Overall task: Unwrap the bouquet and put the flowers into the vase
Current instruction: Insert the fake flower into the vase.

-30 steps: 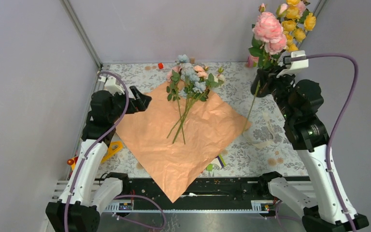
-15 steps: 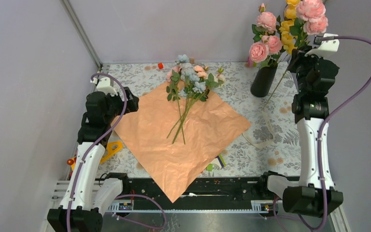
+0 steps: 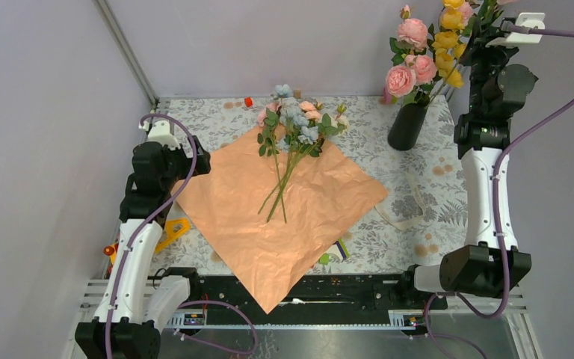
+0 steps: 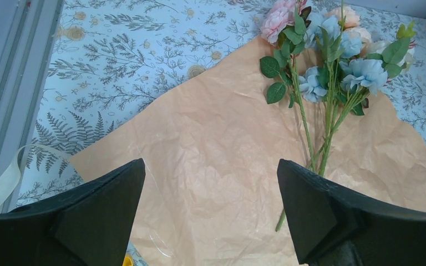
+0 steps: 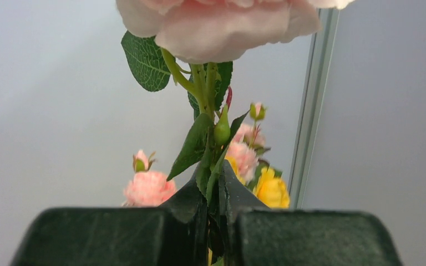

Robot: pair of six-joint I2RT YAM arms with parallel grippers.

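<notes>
The bouquet lies opened out: its peach paper (image 3: 284, 217) is spread flat, and the small blue, pink and cream flowers (image 3: 295, 123) rest on its far corner, stems pointing toward me. The black vase (image 3: 406, 129) stands at the back right with pink and yellow blooms in it. My left gripper (image 3: 203, 161) hovers open over the paper's left corner (image 4: 216, 166), empty, with the flowers (image 4: 333, 72) ahead to its right. My right gripper (image 3: 482, 34) is raised high above the vase. It is shut (image 5: 215, 188) on the stem (image 5: 208, 83) of a big pink rose (image 5: 216, 22).
A pale ribbon (image 3: 407, 202) curls on the patterned cloth right of the paper. A yellow tool (image 3: 173, 230) lies by the left arm. A small red piece (image 3: 248, 101) sits at the back edge. Grey walls close in on both sides.
My right arm has swung up and to the right, carrying the pink rose from beside the vase to high above it. My left gripper has drawn back slightly to the left.
</notes>
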